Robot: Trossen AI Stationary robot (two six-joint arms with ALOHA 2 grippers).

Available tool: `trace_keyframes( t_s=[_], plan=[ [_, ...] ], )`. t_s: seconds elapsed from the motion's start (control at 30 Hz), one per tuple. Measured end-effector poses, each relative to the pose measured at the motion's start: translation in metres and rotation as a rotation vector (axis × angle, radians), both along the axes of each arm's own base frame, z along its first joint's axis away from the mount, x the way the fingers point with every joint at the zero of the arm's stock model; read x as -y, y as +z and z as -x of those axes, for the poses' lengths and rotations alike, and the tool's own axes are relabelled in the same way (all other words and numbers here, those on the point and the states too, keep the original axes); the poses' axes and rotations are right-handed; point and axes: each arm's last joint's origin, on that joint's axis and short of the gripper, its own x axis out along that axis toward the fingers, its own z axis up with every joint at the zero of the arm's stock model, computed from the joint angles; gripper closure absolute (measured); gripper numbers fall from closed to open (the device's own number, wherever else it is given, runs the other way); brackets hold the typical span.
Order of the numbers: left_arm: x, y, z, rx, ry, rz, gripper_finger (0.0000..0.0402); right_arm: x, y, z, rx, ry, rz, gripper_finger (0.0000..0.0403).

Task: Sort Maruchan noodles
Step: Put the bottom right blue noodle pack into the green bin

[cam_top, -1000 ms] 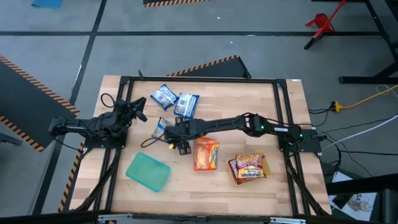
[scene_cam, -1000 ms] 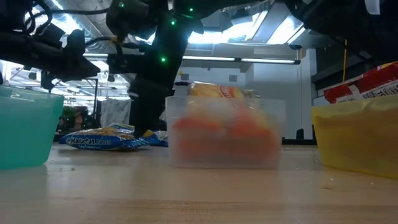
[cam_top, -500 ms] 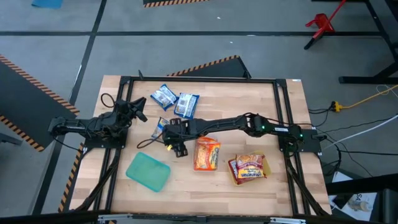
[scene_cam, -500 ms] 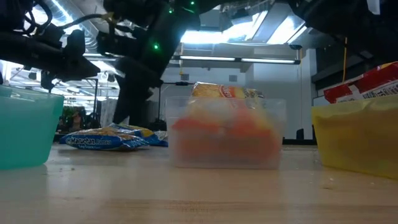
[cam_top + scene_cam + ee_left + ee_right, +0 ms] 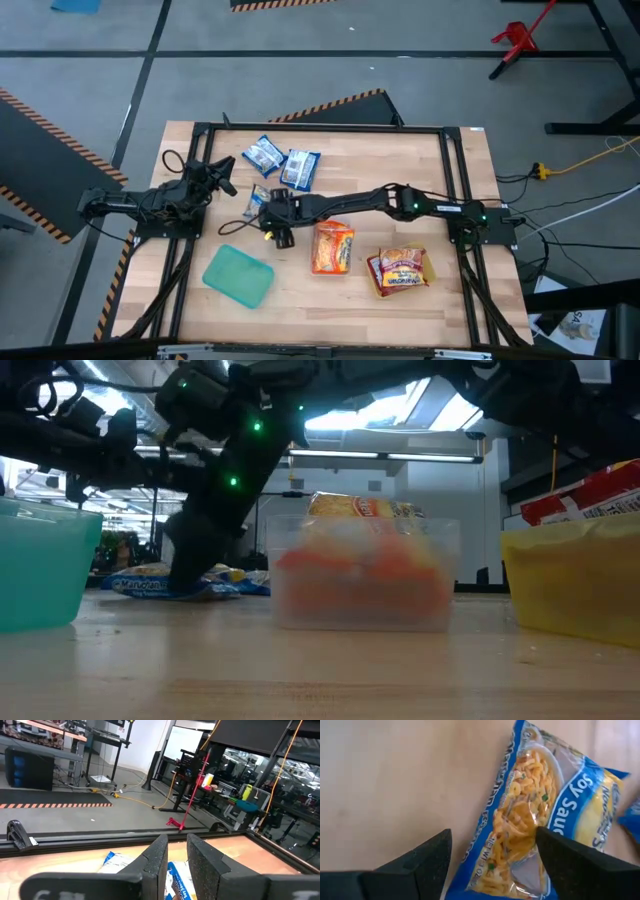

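A blue-white Maruchan packet (image 5: 530, 820) marked Soy Sauce lies flat on the table left of centre (image 5: 259, 198). My right gripper (image 5: 492, 855) is open and low over it (image 5: 266, 214), one finger beside it, the other over its face; whether a finger touches the packet cannot be told. Two more blue-white packets (image 5: 263, 154) (image 5: 300, 168) lie flat toward the far edge. Orange packets (image 5: 332, 248) sit in a clear tray, red ones (image 5: 400, 270) in a yellow tray. My left gripper (image 5: 177, 865) waits at the table's left (image 5: 220, 180), its fingers a narrow gap apart, holding nothing.
A teal tray (image 5: 238, 275) stands near the left front corner. The clear tray (image 5: 360, 585) and the yellow tray (image 5: 570, 580) stand along the near side. Black frame rails (image 5: 320, 127) border the tabletop. Bare wood lies between the teal tray and the right gripper.
My right gripper has shifted a little toward the table's left edge, low over the blue-white packet left of centre. The packets and trays have stayed where they were.
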Motion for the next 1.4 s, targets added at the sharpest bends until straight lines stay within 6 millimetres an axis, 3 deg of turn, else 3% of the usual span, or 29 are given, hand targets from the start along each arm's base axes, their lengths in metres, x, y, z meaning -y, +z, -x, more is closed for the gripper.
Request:
trace_keyframes(
  t_s=[0.13, 0.47, 0.57, 0.83, 1.13, 1.4],
  plan=[
    [0.000, 0.000, 0.000, -0.005, 0.000, -0.003, 0.0335, 0.000, -0.006, 0.000, -0.009, -0.034, 0.058, 0.0159],
    [0.000, 0.000, 0.000, -0.006, 0.001, -0.004, 0.0335, 0.001, -0.005, 0.000, -0.009, -0.054, 0.085, 0.0353],
    [0.000, 0.000, 0.000, -0.007, 0.000, -0.005, 0.0335, 0.002, -0.006, 0.000, -0.013, -0.049, 0.077, 0.0393],
    [0.000, 0.000, 0.000, -0.013, 0.000, -0.009, 0.0335, -0.005, 0.011, 0.003, -0.005, -0.046, 0.078, 0.0402],
    [0.000, 0.000, 0.000, -0.013, 0.000, -0.009, 0.0335, -0.010, 0.064, 0.009, 0.103, -0.030, 0.019, 0.0402],
    [0.000, 0.000, 0.000, -0.013, 0.000, -0.009, 0.0335, -0.040, 0.087, 0.013, 0.186, 0.028, -0.072, 0.0402]
  ],
)
